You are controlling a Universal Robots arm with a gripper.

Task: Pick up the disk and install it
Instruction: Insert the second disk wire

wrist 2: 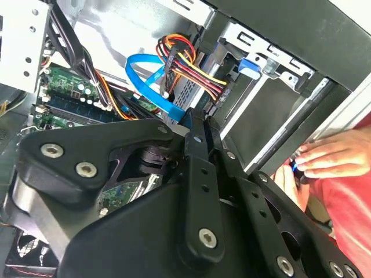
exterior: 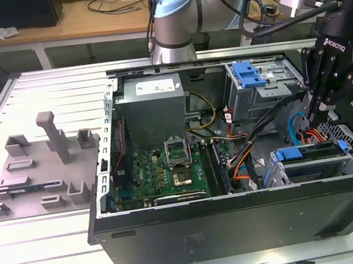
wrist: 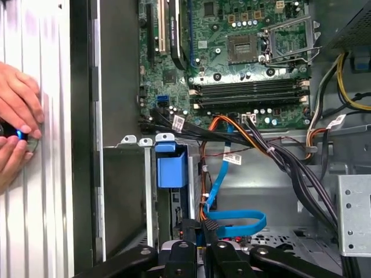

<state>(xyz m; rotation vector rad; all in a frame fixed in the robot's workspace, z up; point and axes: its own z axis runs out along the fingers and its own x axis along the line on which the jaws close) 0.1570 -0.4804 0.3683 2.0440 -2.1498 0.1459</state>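
We are seeing the disk [exterior: 316, 152] standing on edge in the drive cage at the front corner of the open case [exterior: 238, 224], on the exterior view's right, its blue rails showing along the top edge. A blue latch [exterior: 287, 154] is sitting just beside it at the cage's end. The gripper [exterior: 318, 114] is hovering just above that cage, apart from the disk, with its fingers [wrist: 196, 231] nearly closed, most likely on something thin. In both wrist views a looped blue cable [wrist 2: 151, 81] is lying near the fingertips, next to a bundle of red, yellow and orange wires [wrist 2: 191, 63]. Further in, we are looking at the green motherboard [exterior: 168, 168] and the grey box [exterior: 151, 106] behind it. A person's hands [wrist: 17, 124] are resting outside the case wall, on something small with a blue light. The case is sitting on the slatted bench [exterior: 50, 254], with a grey fixture [exterior: 40, 166] well apart on the exterior view's left.
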